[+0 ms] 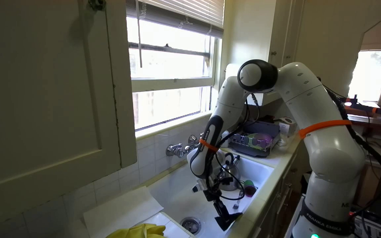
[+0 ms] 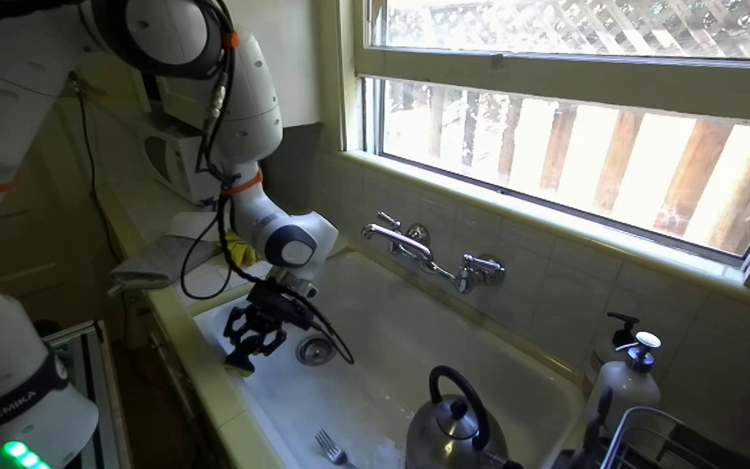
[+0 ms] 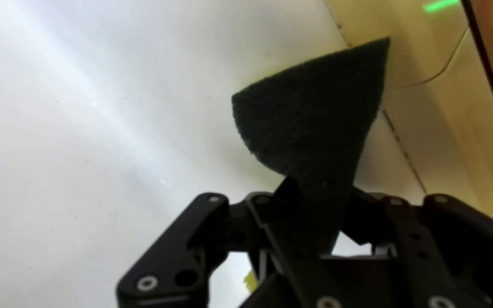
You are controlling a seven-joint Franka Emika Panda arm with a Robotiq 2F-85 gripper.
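Matte black, the gripper (image 3: 320,192) clamped a dark, fibrous scouring sponge (image 3: 315,115) between its jaws in the wrist view. In an exterior view, the sponge fanned out at the edge of the glossy white sink (image 1: 177,200). In an exterior view, its yellow underside showed beyond a rounded steel kettle (image 2: 437,440).

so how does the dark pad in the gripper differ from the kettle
The dark pad is pinched in the gripper; the kettle stands upright in the sink, unheld.
The dark pad looks matte and nearly black; the kettle is shiny metal with a black handle.
The dark pad flares to a pointed corner; the kettle is rounded and bulkier.
Shared: both are at the sink.
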